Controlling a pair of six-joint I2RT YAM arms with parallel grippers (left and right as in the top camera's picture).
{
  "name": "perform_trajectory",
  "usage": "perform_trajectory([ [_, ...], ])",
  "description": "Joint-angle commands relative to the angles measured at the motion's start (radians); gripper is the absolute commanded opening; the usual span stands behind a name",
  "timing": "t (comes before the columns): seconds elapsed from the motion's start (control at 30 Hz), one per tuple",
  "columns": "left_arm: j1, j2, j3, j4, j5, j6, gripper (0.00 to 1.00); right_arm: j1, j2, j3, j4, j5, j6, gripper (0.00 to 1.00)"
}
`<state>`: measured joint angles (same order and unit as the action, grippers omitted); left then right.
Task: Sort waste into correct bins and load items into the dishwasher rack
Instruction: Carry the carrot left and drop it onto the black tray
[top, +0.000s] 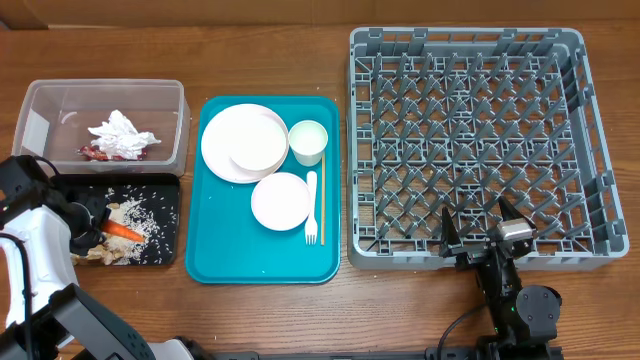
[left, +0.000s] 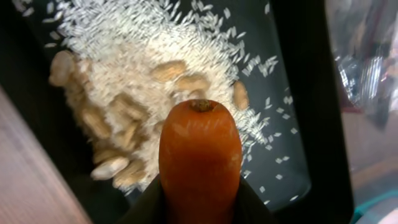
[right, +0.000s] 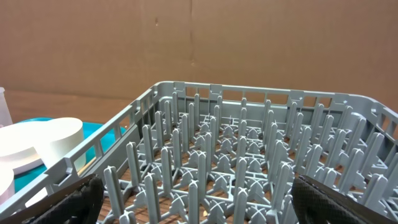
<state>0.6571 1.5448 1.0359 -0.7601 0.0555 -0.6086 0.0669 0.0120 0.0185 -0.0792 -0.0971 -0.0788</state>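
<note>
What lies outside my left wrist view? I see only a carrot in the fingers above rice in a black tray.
Observer: Beyond the black tray under your carrot, a clear tub holds the napkin and red wrapper.
Operator: Any dishes loaded?
Observer: None; plates, cup and fork sit on the teal tray beside the rack.
Operator: Right arm?
Observer: The right gripper is open over the rack's near edge, holding nothing.
</note>
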Motion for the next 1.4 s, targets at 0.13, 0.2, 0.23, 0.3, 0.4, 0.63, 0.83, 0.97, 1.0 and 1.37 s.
perform_trajectory([
  [0.13, 0.006, 0.005, -0.09, 0.13, -0.035, -0.139, 0.05, 0.005, -0.006, -0.01, 0.005, -0.002, 0.003, 1.0],
  [0.2, 0.006, 0.006, -0.109, 0.168, -0.045, -0.16, 0.05, 0.005, -0.006, -0.01, 0.005, -0.002, 0.003, 1.0],
  [0.23, 0.006, 0.006, -0.118, 0.193, -0.045, -0.163, 0.07, 0.005, -0.006, -0.01, 0.005, -0.002, 0.003, 1.0],
  [0.3, 0.006, 0.006, -0.123, 0.22, -0.046, -0.163, 0.11, 0.005, -0.006, -0.01, 0.005, -0.002, 0.003, 1.0],
  [0.4, 0.006, 0.006, -0.124, 0.235, -0.069, -0.197, 0.12, 0.005, -0.006, -0.01, 0.005, -0.002, 0.003, 1.0],
  [0.63, 0.006, 0.006, -0.124, 0.268, -0.154, -0.214, 0.19, 0.005, -0.006, -0.01, 0.005, -0.002, 0.003, 1.0],
  [0.83, 0.006, 0.006, -0.124, 0.294, -0.179, -0.198, 0.24, 0.005, -0.006, -0.01, 0.005, -0.002, 0.003, 1.0],
  [0.97, 0.006, 0.035, -0.124, 0.293, -0.178, -0.199, 0.25, 0.005, -0.006, -0.01, 0.005, -0.002, 0.003, 1.0],
  [1.0, 0.006, 0.05, -0.124, 0.293, -0.178, -0.2, 0.25, 0.005, -0.006, -0.01, 0.005, -0.002, 0.003, 1.0],
  [1.37, 0.006, 0.121, -0.112, 0.323, -0.167, -0.161, 0.52, 0.005, -0.006, -0.01, 0.005, -0.002, 0.003, 1.0],
])
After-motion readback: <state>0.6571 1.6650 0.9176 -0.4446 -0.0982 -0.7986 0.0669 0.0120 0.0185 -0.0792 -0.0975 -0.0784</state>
